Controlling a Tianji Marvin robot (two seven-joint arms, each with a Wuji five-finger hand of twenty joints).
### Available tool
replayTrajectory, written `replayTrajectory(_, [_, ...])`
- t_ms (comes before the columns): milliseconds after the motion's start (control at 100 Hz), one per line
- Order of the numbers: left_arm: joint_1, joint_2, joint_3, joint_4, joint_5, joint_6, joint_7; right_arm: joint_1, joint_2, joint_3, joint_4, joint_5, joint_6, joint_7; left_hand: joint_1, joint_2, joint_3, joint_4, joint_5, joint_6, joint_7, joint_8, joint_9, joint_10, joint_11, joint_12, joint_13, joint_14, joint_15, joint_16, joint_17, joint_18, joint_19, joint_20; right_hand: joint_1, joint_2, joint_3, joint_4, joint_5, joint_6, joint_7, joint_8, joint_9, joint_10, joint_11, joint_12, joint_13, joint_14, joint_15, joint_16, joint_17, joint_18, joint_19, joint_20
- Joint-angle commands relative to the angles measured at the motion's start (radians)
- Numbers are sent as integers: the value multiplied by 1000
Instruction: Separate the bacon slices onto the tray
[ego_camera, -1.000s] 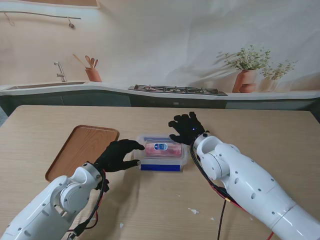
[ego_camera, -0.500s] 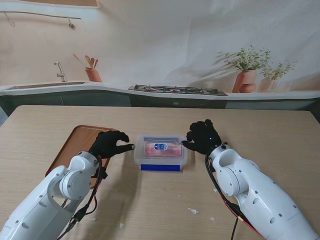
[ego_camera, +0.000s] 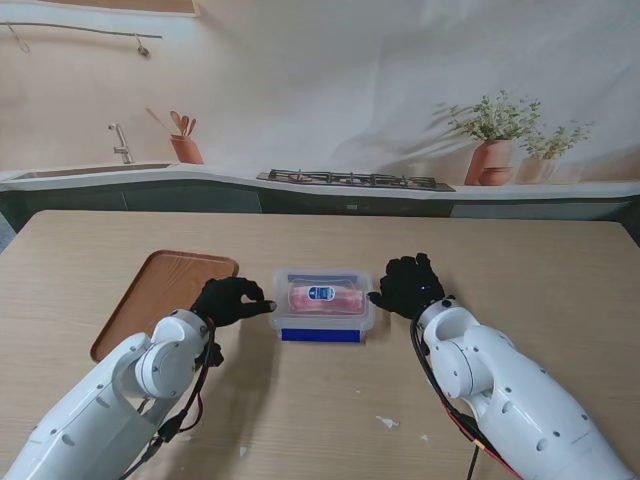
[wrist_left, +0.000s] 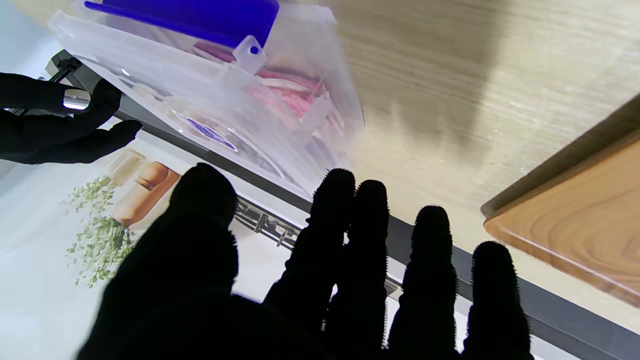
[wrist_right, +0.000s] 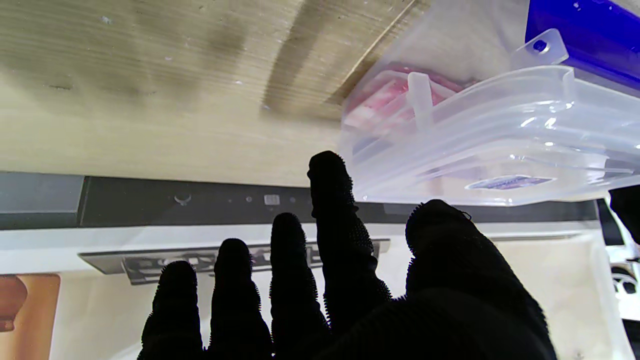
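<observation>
i see the clear lidded plastic box with a blue front edge (ego_camera: 322, 304), pink bacon slices (ego_camera: 325, 299) inside it, sitting on the pale wooden surface (ego_camera: 520, 270). my left hand (ego_camera: 232, 300) sits just beside its left end and my right hand (ego_camera: 408, 285) just beside its right end, fingers (wrist_left: 430, 260) of both loosely apart and holding nothing. the brown wooden tray (ego_camera: 165, 296) lies to the left of the box, past my left hand.

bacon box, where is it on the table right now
In the stand view the clear lidded bacon box sits mid-table between the left hand and right hand, just right of the wooden tray.
</observation>
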Motion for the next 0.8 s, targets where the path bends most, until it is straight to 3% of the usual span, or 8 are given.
replayTrajectory(0, [-2, -9, 7, 5, -1, 5, -12, -6, -6, -7, -1, 6, 6, 18, 29, 25, 12, 40, 30, -14, -16, -15, 11, 6, 3, -5, 5, 5, 14, 22, -13, 16, 21, 4, 17, 55, -27, 34, 17, 30, 11, 21, 2, 23, -9, 10, -3, 17, 3, 8, -10, 4, -16, 11])
replayTrajectory(330, [-14, -13, 36, 20, -23, 36, -16, 8, -6, -21, 4, 28, 12, 38, 37, 35, 44, 38, 45, -3, -58, -52, 6, 13, -6, -17, 2, 8, 12, 20, -14, 15, 6, -2, 19, 76, -47, 35, 27, 63, -18, 26, 17, 27, -10, 11, 2, 23, 2, 7, -10, 4, -16, 11])
replayTrajectory(440, [-16, -16, 43, 22, -38, 44, -12, 15, -10, -32, 9, 51, 25, 34, 36, 37, 49, 38, 49, -3, -64, -57, 6, 12, -9, -22, 0, 7, 11, 20, -15, 15, -2, -5, 42, 120, -43, 36, 51, 76, -17, 29, 35, 28, -8, 12, 4, 18, 2, 7, -16, -4, -16, 12])
replayTrajectory(460, [-16, -17, 44, 22, -41, 44, -12, 17, -11, -34, 10, 56, 27, 33, 36, 37, 50, 38, 48, -3, -65, -58, 5, 11, -9, -23, -1, 6, 10, 19, -14, 14, -4, -5, 97, 149, -130, 42, 59, 80, -30, 40, 39, 28, -10, 17, 4, 18, 1, 8, -19, -5, -12, 18])
replayTrajectory(480, [-17, -17, 45, 22, -42, 44, -11, 19, -12, -37, 11, 61, 28, 32, 37, 38, 51, 38, 48, -2, -66, -59, 4, 12, -10, -23, -1, 6, 10, 19, -14, 14, -4, -5, 113, 162, -150, 44, 63, 86, -33, 43, 41, 27, -11, 19, 6, 17, 1, 8, -19, -5, -12, 19])
replayTrajectory(660, [-17, -19, 51, 17, -52, 46, -10, 39, -11, -58, 28, 86, 8, 52, 42, 60, 60, 35, 44, -8, -78, -67, -5, 7, -39, -54, -3, 3, -3, 10, -13, 11, -23, -10, 98, 194, -177, 38, 71, 94, -49, 30, 56, 22, -13, 16, 16, 9, -2, 6, -23, -5, -15, 18])
replayTrajectory(790, [-15, -22, 51, 15, -69, 48, -7, 49, -16, -69, 44, 103, 4, 27, 48, 64, 56, 33, 38, -7, -84, -71, -23, 7, -57, -75, -10, 2, -10, 6, -14, 10, -40, -15, 96, 194, -181, 37, 91, 92, -45, 26, 67, 25, -14, 15, 25, 18, -4, 5, -22, -4, -15, 18])
